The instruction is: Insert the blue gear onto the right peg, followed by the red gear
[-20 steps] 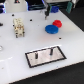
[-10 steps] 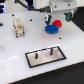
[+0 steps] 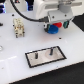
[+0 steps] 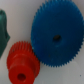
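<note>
Blue gear [image 4: 56, 35] fills much of the wrist view, flat on the white table [image 3: 10, 55], hole showing, not on any peg yet. In the exterior view it peeks out under the gripper [image 3: 56, 24], which hangs right above it; the green fingers are spread wide apart, so I can tell they are open. We look to be in the first step, the reach for the big disc. Next move, I'd say: drop straight down, close on its toothed rim, lift it level and carry it to the right peg [image 3: 50, 50] on the black-bordered plate [image 3: 35, 62], well apart toward the camera. Red gear [image 4: 21, 59] sits just beside the blue one and waits its turn. A small beige block [image 3: 19, 28] stands on the exterior view's left, room beyond blurred
</note>
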Robot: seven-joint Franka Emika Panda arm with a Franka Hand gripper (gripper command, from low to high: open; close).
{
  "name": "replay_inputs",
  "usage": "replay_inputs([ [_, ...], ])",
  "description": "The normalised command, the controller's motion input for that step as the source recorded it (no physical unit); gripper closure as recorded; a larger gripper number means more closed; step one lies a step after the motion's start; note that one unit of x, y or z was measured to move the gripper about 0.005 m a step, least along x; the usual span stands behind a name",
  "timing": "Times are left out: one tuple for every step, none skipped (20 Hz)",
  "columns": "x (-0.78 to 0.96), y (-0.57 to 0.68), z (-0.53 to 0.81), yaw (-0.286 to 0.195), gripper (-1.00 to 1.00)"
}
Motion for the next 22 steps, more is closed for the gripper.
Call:
replay_inputs([
  [-0.26, 0.0, -0.25, 0.0, -1.0],
  [-0.29, 0.0, -0.23, 0.0, -1.0],
  [-0.33, 0.0, -0.24, 0.0, -1.0],
  [-0.35, 0.0, -0.21, 0.0, -1.0],
  [-0.34, 0.0, -0.21, 0.0, -1.0],
  [-0.35, 0.0, -0.2, 0.0, 1.0],
  [-0.34, 0.0, -0.19, 0.0, 1.0],
  [-0.09, 0.0, -0.06, 0.0, 1.0],
  [0.0, 0.0, -0.04, 0.0, 1.0],
  [0.0, 0.0, 0.0, 0.0, 1.0],
  [0.0, 0.0, 0.0, 0.0, 1.0],
  [0.0, 0.0, 0.0, 0.0, 1.0],
  [0.0, 0.0, 0.0, 0.0, 1.0],
  [-0.03, 0.0, 0.0, 0.0, 1.0],
  [0.0, 0.0, 0.0, 0.0, 1.0],
  [0.0, -0.02, 0.2, 0.0, 1.0],
  [0.1, 0.0, 0.38, 0.0, 1.0],
  [0.15, 0.0, 0.46, 0.0, 1.0],
  [0.23, 0.0, 0.54, 0.0, 1.0],
  [0.29, 0.0, 0.49, 0.0, 1.0],
  [0.37, 0.0, 0.54, 0.0, 1.0],
  [0.49, 0.0, 0.54, 0.0, 1.0],
])
